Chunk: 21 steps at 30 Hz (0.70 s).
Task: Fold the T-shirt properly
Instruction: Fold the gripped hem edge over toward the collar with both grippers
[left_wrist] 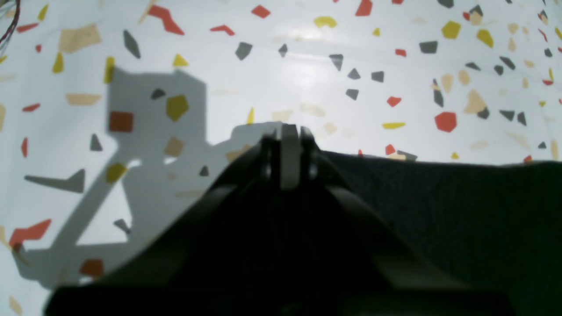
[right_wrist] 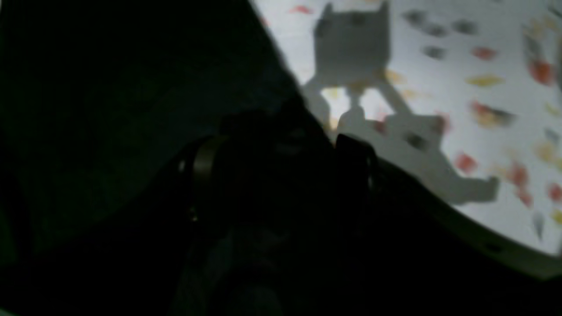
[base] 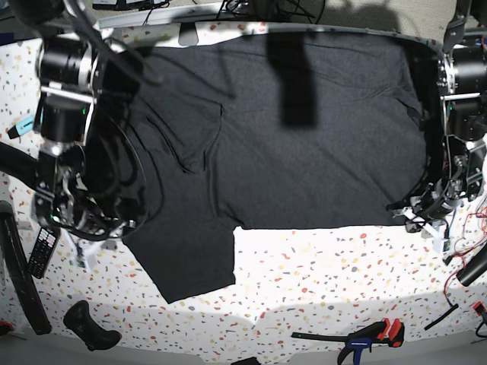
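The dark T-shirt [base: 304,144] lies spread flat over the speckled table [base: 319,266], plain side up, with one sleeve [base: 190,258] reaching toward the front edge. My left gripper [base: 420,210] is at the shirt's lower right corner. In the left wrist view its fingertips [left_wrist: 290,131] are pressed together where the T-shirt's hem [left_wrist: 439,197] meets them. My right gripper [base: 80,234] hangs at the shirt's left edge. In the blurred, dark right wrist view its fingers [right_wrist: 202,166] stand wide apart over the dark cloth [right_wrist: 109,109].
A narrow darker strip [base: 297,76] lies on the shirt's upper middle. A remote control [base: 42,251] and a black handle [base: 91,325] sit at the front left. A clamp [base: 369,336] lies at the front right beside loose cables [base: 468,228].
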{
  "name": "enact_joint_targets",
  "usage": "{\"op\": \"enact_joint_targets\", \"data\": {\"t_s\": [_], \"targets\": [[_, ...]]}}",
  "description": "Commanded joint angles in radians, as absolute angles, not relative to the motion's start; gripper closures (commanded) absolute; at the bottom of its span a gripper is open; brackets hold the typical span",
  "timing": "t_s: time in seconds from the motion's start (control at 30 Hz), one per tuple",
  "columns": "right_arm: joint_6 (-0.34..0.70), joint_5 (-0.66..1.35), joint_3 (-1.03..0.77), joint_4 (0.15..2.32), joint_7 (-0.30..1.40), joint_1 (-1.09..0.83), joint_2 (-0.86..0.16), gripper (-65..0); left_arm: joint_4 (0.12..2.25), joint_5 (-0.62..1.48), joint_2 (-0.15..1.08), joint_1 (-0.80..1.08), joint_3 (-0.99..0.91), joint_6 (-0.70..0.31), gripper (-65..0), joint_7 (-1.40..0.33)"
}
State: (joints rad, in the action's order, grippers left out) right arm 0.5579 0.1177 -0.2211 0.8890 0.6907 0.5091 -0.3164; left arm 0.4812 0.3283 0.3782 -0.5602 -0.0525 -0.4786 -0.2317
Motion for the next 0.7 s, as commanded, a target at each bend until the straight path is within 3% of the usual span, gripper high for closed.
{"op": "enact_joint_targets", "data": {"t_s": [0.0,0.4,0.67], "targets": [[0.566,0.106,-0.210,0.883,0.641,0.553,-0.327,-34.9,0.491,0.326,0.383,-0.582,-0.054,-0.483,0.0,-0.231],[0.560,-0.031,-0.115,0.857,0.468,0.568,-0.327,-38.9,0.491,0.326,0.382,-0.582,-0.054,-0.483,0.0,-0.237],[0.461,-0.093,-0.115,0.857,0.448,0.567,-0.363,-38.8,0.491,0.326,0.382,-0.582,-0.054,-0.483,0.0,-0.237]]}}
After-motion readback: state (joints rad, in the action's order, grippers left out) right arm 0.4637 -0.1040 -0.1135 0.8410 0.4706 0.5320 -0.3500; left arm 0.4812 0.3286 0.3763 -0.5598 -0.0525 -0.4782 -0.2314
